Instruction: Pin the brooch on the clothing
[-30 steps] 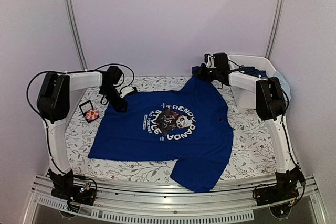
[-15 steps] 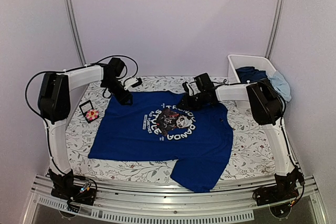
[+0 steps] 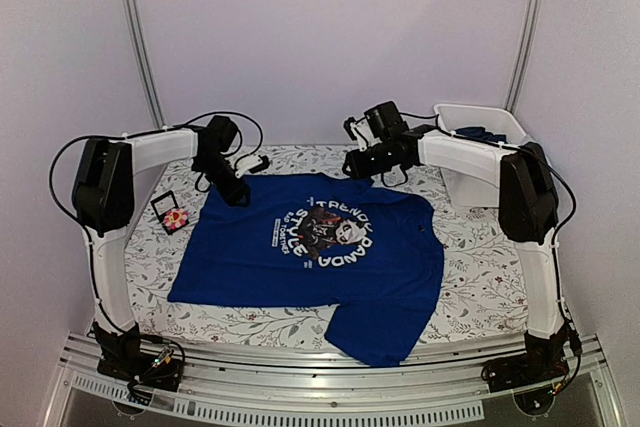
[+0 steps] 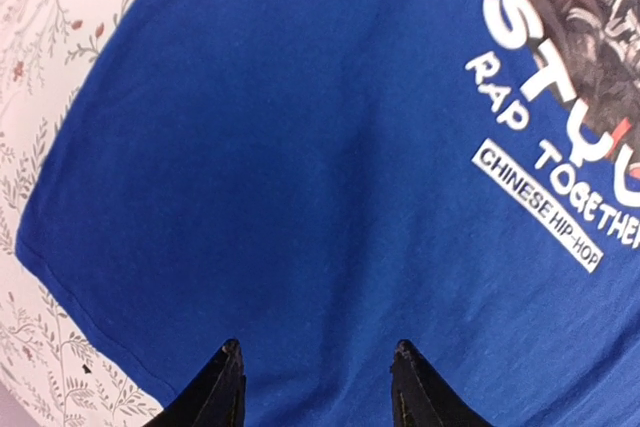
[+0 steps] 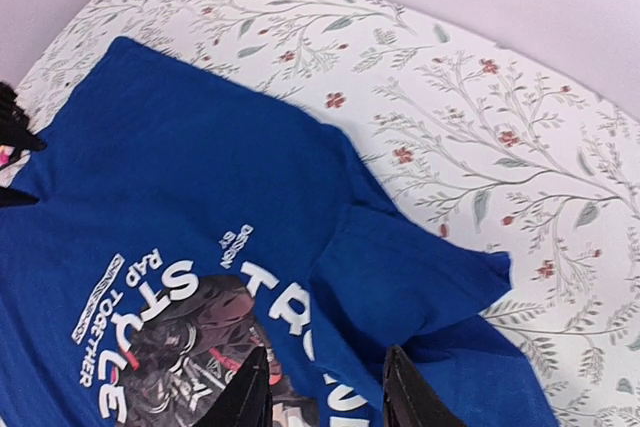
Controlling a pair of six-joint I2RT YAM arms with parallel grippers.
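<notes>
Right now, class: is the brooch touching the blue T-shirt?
Apart. The top external view shows the brooch on its dark tray, floral tablecloth showing between it and the T-shirt.

Top camera: high, near side, looking forward-down. Wrist cameras: close, angled down. All share clothing (image 3: 250, 257) print.

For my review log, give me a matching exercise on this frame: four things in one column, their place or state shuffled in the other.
Column one:
1 brooch
2 T-shirt
3 white bin
4 left hand

Column two:
A spread out in the middle, print up
B far right, dark clothes inside
C open, over the T-shirt's edge
D on the dark tray, left of the T-shirt

Pairs: 1-D, 2-A, 3-B, 4-C.
</notes>
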